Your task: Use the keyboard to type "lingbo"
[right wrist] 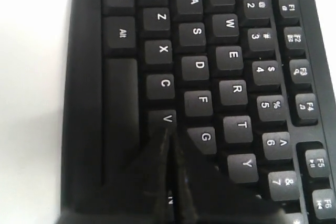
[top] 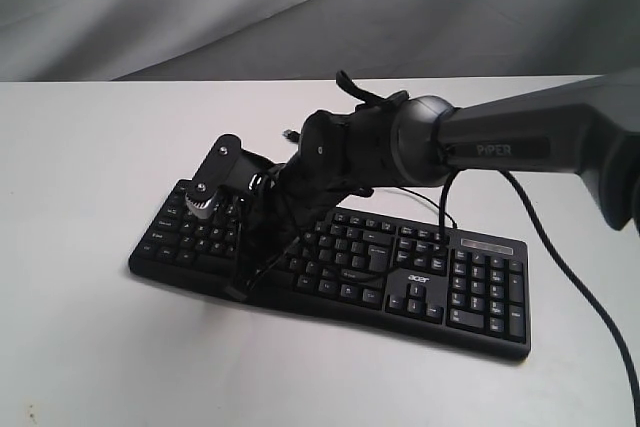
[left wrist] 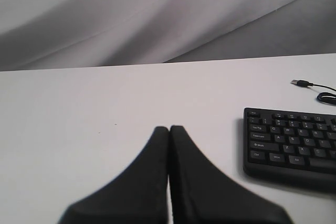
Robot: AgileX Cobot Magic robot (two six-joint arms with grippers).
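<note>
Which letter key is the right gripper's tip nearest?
The V key: the shut right gripper ends at its edge, while C and G lie farther off.

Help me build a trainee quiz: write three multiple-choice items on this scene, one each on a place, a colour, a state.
1. The right hand hovers over which part of the wide black plastic keyboard? A. number pad B. letter keys near V C. off it
2. Key legends are: A. white B. red C. yellow
3. The left hand is: A. wide open B. shut C. gripping a cable
Key: 1 B, its tip is at the V key; 2 A, white letters show; 3 B, its fingers meet over the white table.
</note>
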